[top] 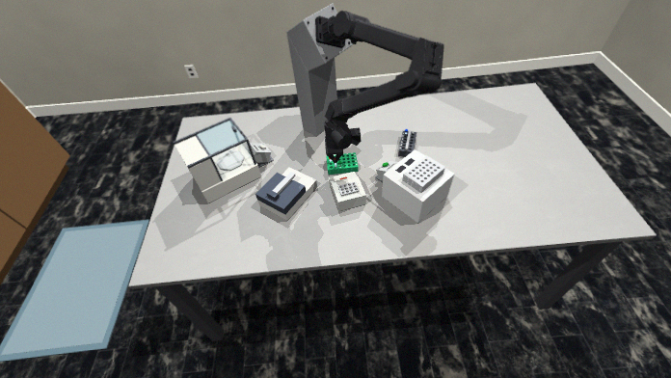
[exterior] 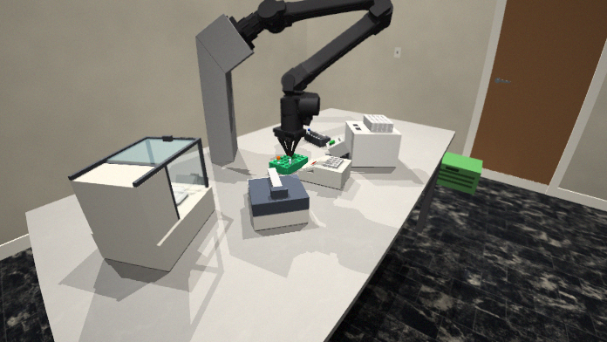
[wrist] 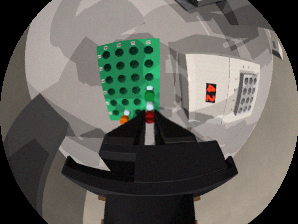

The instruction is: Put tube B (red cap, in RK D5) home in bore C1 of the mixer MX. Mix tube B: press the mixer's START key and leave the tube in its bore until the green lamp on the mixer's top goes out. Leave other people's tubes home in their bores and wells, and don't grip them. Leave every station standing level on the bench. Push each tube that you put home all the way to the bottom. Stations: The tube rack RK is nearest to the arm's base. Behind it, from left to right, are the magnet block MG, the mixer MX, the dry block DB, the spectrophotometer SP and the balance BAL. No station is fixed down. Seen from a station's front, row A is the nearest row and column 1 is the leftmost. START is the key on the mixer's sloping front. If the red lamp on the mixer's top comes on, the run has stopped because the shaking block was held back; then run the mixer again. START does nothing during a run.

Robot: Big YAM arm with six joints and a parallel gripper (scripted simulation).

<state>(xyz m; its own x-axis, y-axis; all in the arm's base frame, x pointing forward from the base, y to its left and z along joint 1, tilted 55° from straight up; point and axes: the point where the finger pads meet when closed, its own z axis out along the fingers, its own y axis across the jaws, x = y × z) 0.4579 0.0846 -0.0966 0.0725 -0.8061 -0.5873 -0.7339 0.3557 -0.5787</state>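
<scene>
The green tube rack RK (top: 342,163) stands just in front of the arm's base, and also shows in the exterior view (exterior: 288,162) and in the wrist view (wrist: 128,76). My gripper (wrist: 149,113) points straight down over the rack's near edge and is shut on tube B by its red cap (wrist: 150,117). The tube's pale body (exterior: 289,160) hangs below the fingertips, just above the rack. The mixer MX (top: 417,185) is the large white box with a grid of bores on top. Its green START key (top: 384,166) is on the sloping front.
An orange-capped tube (wrist: 124,120) stands in the rack beside my fingers. The dry block DB (top: 348,189) lies between the rack and the mixer. The magnet block MG (top: 408,142), the spectrophotometer SP (top: 284,192) and the glass-walled balance BAL (top: 218,160) stand around them.
</scene>
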